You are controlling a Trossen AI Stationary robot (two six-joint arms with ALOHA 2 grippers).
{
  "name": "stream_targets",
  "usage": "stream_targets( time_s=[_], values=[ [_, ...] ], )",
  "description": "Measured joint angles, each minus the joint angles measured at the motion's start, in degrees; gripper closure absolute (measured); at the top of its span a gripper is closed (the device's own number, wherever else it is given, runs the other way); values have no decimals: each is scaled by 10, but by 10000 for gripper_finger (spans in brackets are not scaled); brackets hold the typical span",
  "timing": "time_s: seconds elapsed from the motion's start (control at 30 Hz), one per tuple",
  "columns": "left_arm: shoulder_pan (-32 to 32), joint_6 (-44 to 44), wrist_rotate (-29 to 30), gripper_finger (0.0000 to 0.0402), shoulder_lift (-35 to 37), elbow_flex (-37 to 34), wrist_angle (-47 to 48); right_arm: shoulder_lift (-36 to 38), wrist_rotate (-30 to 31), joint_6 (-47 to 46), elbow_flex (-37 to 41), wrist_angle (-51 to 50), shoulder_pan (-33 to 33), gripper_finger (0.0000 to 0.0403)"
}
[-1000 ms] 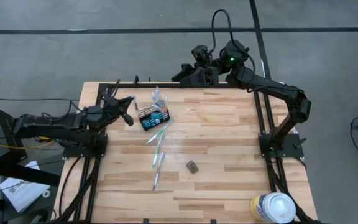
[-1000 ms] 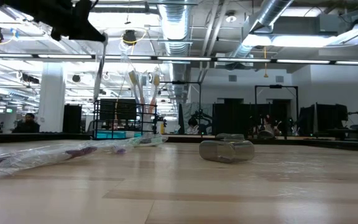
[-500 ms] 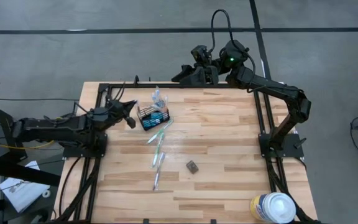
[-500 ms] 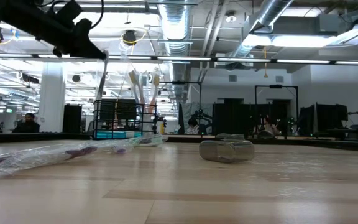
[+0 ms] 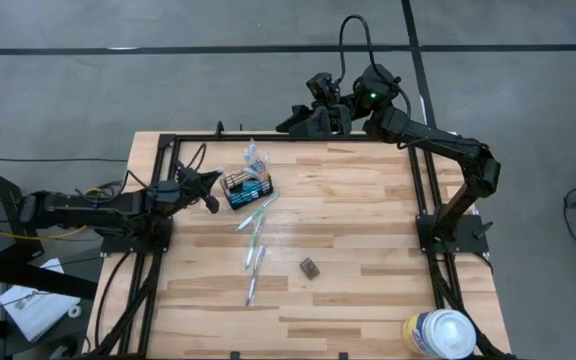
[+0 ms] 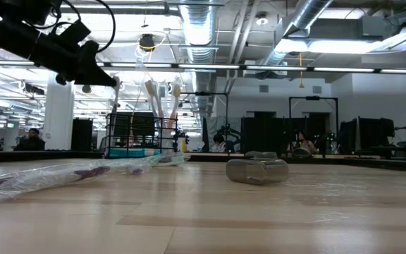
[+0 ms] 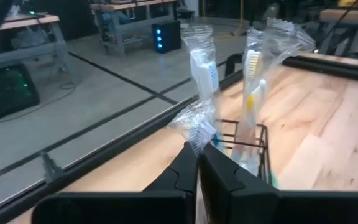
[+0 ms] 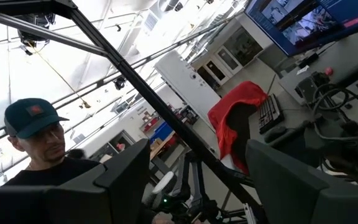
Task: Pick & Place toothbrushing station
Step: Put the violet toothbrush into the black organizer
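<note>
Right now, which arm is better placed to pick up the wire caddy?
Left, probably. The left gripper, fingers shut, sits just beside the caddy, while the right gripper waits past the table's far edge.

We read this as robotics lab in open industrial hall. Grey concrete floor (image 5: 118, 70) with dark marking lines around wooden tabletop (image 5: 358, 210) on black metal frame. Exposed silver ducts (image 6: 203, 28) and strip lights overhead. Rows of dark workstations and frames (image 6: 316, 130) stretch far behind. We note seated person (image 6: 32, 138) at distant desk, another person in cap (image 8: 39, 140) near monitor (image 8: 297, 18), red cloth over chair (image 8: 241, 118).
</note>
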State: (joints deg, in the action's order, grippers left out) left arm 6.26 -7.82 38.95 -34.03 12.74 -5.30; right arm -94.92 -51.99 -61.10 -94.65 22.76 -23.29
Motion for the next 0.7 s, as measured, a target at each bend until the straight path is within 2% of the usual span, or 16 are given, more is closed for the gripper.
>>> stream_targets(
  time_s=[0.3,0.57,0.7],
  values=[
    [0,-1,-69,373,0,-4,-8,0,-1,0,0,0,0,147],
    [0,3,-75,277,-1,-6,-3,0,-6,0,0,0,0,147],
    [0,5,-55,224,0,-6,-3,0,-10,0,0,0,0,147]
  ],
)
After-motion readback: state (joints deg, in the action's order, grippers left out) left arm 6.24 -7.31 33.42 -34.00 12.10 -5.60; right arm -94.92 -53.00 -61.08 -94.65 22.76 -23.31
